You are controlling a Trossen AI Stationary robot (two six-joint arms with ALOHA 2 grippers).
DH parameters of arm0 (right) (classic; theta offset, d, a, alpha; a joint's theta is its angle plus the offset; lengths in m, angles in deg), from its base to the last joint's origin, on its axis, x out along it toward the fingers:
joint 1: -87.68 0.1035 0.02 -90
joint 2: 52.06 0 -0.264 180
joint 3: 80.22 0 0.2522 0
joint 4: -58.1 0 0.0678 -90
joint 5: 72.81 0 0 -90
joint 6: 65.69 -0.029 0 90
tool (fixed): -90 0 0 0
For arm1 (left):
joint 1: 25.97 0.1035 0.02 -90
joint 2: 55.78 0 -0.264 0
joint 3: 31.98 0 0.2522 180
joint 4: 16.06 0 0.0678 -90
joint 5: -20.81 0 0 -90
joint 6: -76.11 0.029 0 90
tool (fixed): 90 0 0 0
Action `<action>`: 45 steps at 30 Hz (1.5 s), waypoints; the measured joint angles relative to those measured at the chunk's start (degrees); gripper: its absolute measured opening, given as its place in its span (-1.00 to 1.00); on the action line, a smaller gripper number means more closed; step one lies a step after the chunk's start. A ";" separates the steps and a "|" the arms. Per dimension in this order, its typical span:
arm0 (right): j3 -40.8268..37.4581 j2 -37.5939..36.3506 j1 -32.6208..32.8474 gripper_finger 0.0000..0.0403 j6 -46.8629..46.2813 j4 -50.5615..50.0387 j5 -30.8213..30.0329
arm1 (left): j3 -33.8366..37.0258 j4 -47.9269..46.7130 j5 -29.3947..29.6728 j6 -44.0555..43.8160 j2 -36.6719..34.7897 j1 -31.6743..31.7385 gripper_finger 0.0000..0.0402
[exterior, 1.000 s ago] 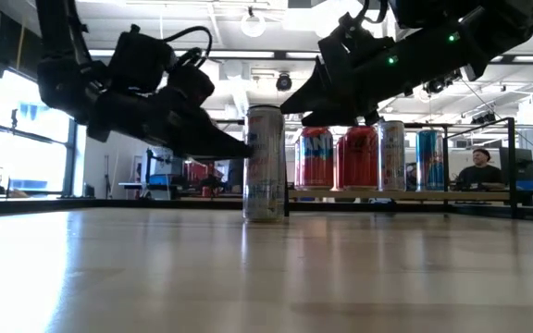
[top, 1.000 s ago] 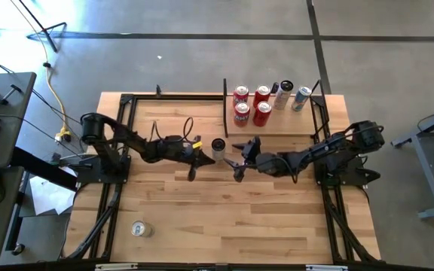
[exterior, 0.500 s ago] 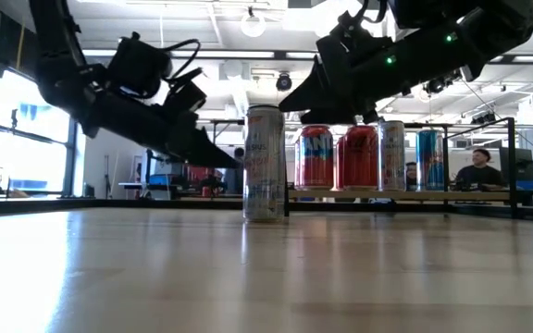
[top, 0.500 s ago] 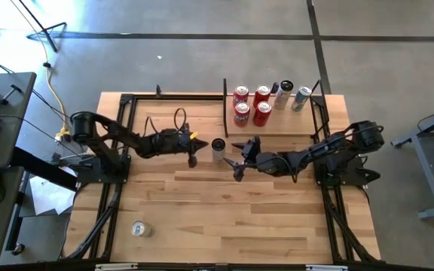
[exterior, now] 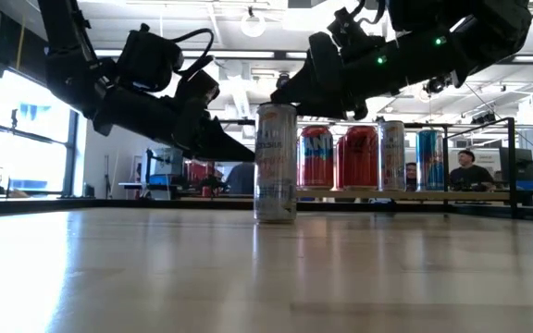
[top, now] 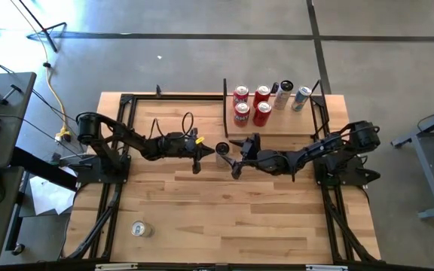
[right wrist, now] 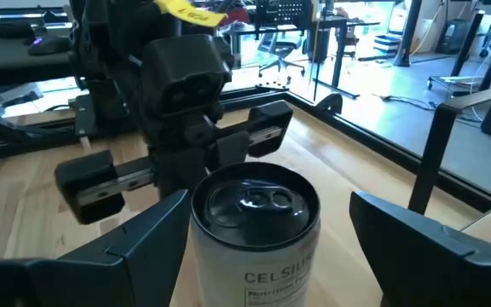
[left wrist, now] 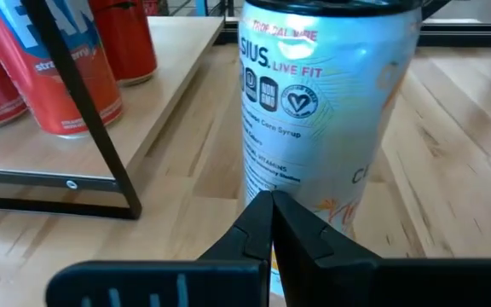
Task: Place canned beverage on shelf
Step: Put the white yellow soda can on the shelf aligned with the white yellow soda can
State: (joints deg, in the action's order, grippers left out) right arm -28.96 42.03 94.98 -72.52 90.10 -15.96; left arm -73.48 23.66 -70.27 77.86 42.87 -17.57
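the right gripper (right wrist: 262,247) has its jaws spread wide on either side of the white can (top: 221,151), one finger to each flank, with a visible gap between metal and can on both sides. the left gripper (left wrist: 271,223) has its jaws pressed together into a single point, aimed at the can's side and very near it; whether the tip touches cannot be told.

the can stands upright on the surface (top: 224,218), just off the front left corner of the shelf (top: 277,129), beside the black corner post (left wrist: 79,102). it is tall and slim, white with pale orange marks and small printed text, its dark top and pull tab unopened.

on the shelf four red cans (top: 251,105) stand in a block at the left end, with one silver-white can and one blue can to their right at the back edge. the shelf's front strip is bare wood. another can (top: 139,229) lies far off by the surface's front left corner.
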 joint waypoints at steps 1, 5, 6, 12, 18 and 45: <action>0.00 0.00 -0.29 0.52 0.00 0.00 0.39 | 0.00 0.00 0.05 -0.01 0.00 -0.09 -1.00; 0.00 0.02 -1.11 0.53 -0.18 -0.01 2.35 | 0.00 0.00 0.20 -0.01 0.00 -0.26 -1.00; 0.00 0.02 -1.30 0.53 -0.20 0.00 2.79 | 0.00 0.00 0.18 -0.01 0.00 -0.25 -1.00; 0.00 0.02 -2.13 0.53 -0.61 0.00 5.34 | 0.00 0.03 0.20 -0.01 0.00 -0.26 -1.00; 0.00 0.02 -2.20 0.53 -0.66 0.00 5.84 | 0.00 0.76 0.22 -0.15 0.00 -0.26 -1.00; 6.11 7.74 -2.86 0.38 2.89 -0.75 6.60 | -0.07 3.43 0.22 -1.72 0.00 -0.28 -1.00</action>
State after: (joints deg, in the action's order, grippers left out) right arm -22.85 49.76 92.13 -69.63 89.35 -9.36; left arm -73.55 27.09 -70.06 76.14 42.87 -17.85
